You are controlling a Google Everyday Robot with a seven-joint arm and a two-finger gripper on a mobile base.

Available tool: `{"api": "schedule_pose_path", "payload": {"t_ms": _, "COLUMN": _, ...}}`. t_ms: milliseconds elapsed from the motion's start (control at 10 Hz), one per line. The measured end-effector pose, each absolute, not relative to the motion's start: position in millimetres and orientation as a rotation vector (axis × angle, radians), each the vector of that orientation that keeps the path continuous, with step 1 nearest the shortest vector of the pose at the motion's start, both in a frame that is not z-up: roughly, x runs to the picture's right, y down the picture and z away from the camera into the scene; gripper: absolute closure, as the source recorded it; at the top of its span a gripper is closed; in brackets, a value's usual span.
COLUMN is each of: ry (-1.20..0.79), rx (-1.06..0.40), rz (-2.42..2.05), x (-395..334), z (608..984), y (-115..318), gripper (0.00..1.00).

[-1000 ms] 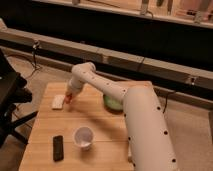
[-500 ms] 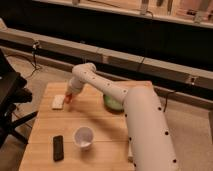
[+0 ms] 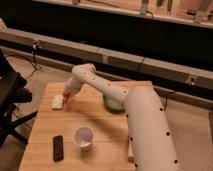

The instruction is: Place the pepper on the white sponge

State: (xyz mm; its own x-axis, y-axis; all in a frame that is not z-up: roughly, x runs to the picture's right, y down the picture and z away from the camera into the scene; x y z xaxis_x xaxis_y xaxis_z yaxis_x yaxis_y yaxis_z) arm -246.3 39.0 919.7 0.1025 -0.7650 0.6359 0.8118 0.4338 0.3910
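The claw (image 3: 65, 96) hung at the right edge of the small white rectangular sponge (image 3: 57, 102), toward ten o'clock on the pale wooden desk (image 3: 100, 127); whether it was spread or pinching could not be told. The tiny red-orange pepper (image 3: 65, 100) showed at its tip, by the sponge's three-o'clock edge. A round white cup (image 3: 83, 137) stood just toward six o'clock, a flat black slab (image 3: 58, 148) at eight, a green bowl (image 3: 113, 104) at two.

No readable text anywhere, not even near the hand (image 3: 65, 98) by the white sponge (image 3: 57, 102).
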Motion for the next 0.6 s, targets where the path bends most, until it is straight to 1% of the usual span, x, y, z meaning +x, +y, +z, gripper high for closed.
{"api": "schedule_pose_path", "payload": {"t_ms": 300, "ry": -0.957, "rx": -0.011, "rz": -1.21, "x": -265, "z": 916, "y": 37, "gripper": 1.0}}
{"api": "schedule_pose_path", "payload": {"t_ms": 600, "ry": -1.022, "rx": 0.003, "rz": -1.268, "x": -295, "z": 913, "y": 41, "gripper": 1.0}}
